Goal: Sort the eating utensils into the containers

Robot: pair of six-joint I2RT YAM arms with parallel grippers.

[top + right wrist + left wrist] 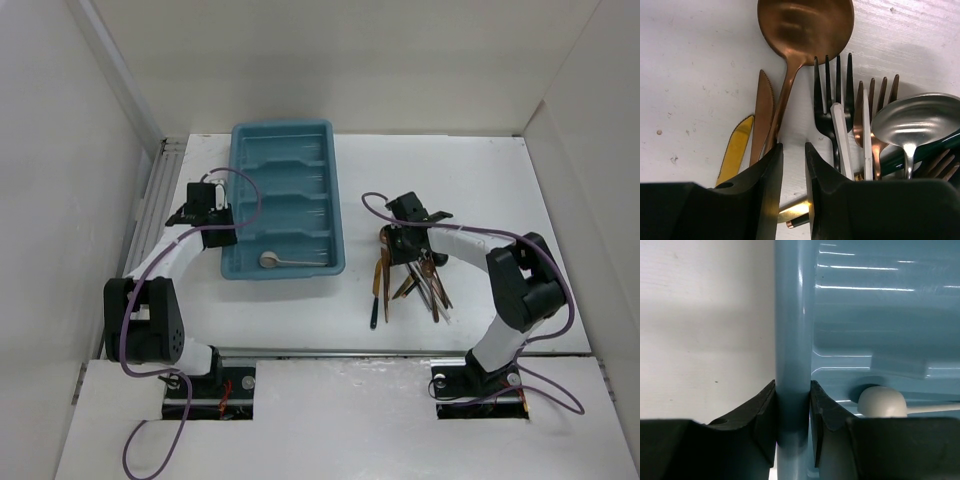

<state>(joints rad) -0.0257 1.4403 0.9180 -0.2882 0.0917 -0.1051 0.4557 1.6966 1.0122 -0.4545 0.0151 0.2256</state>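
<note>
The teal tray (283,128) lies at the back left. A white spoon (270,260) lies in its nearest compartment and also shows in the left wrist view (882,402). My left gripper (212,228) is shut on the tray's left rim (792,315), one finger on each side. The other utensils (415,280) lie heaped on the table to the right. My right gripper (405,238) is low over the pile's far end. Its jaws (794,147) stand a narrow gap apart, with the handle of a gold knife (735,147) crossing between them.
Around the right gripper lie a copper spoon (805,25), a copper knife (762,115), a black fork (832,95), white sticks (842,140) and a silver spoon (917,120). White walls enclose the table on the left, back and right.
</note>
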